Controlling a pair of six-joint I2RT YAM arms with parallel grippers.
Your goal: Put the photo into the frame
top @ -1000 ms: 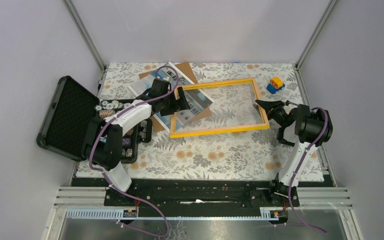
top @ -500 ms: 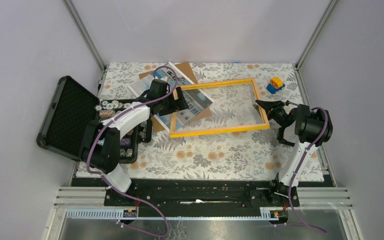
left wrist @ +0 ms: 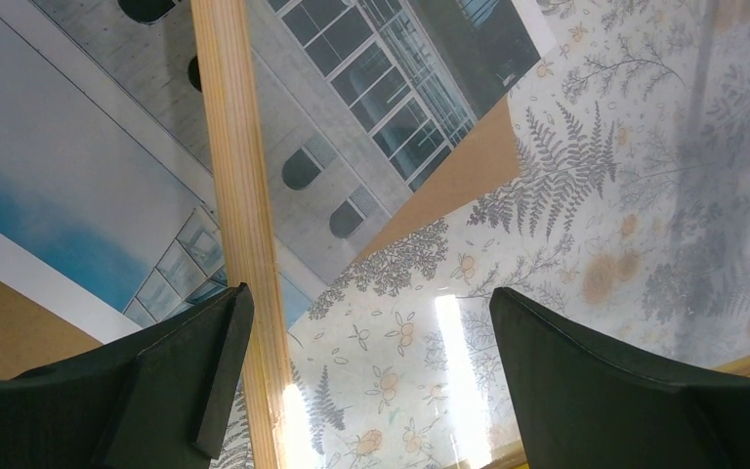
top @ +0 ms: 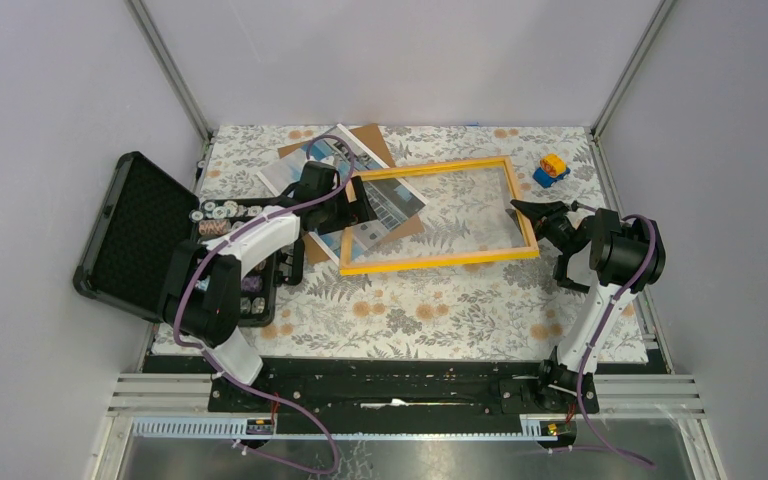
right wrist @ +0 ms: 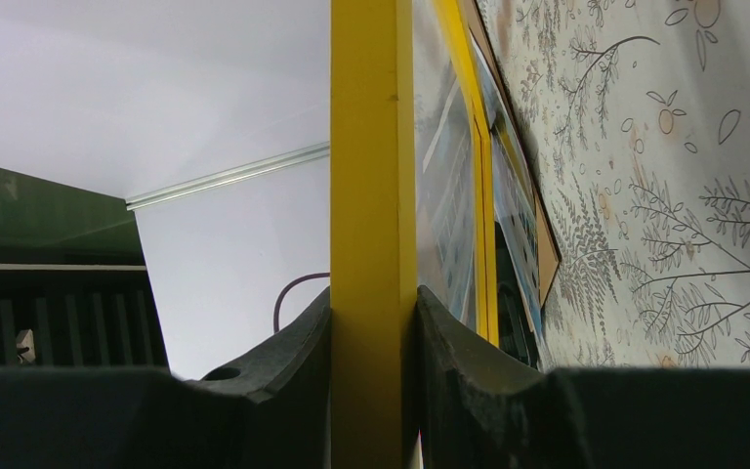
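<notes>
— Two grips on it, or one?
— One. The right gripper (right wrist: 371,315) is clenched on the right rail of the frame (top: 440,260), which sits at the centre of the overhead view. The left gripper (left wrist: 366,313) is spread wide over the left rail, holding nothing.
— And the photo (top: 285,172)?
— Flat on the brown board (top: 372,140), upper left of centre, one end under the pane.
— How will they handle?
— Frame: probably light and stiff, pane slick and breakable, so hold the rails. Photo: likely limp paper that creases; pinch its white border where it pokes out.
</notes>
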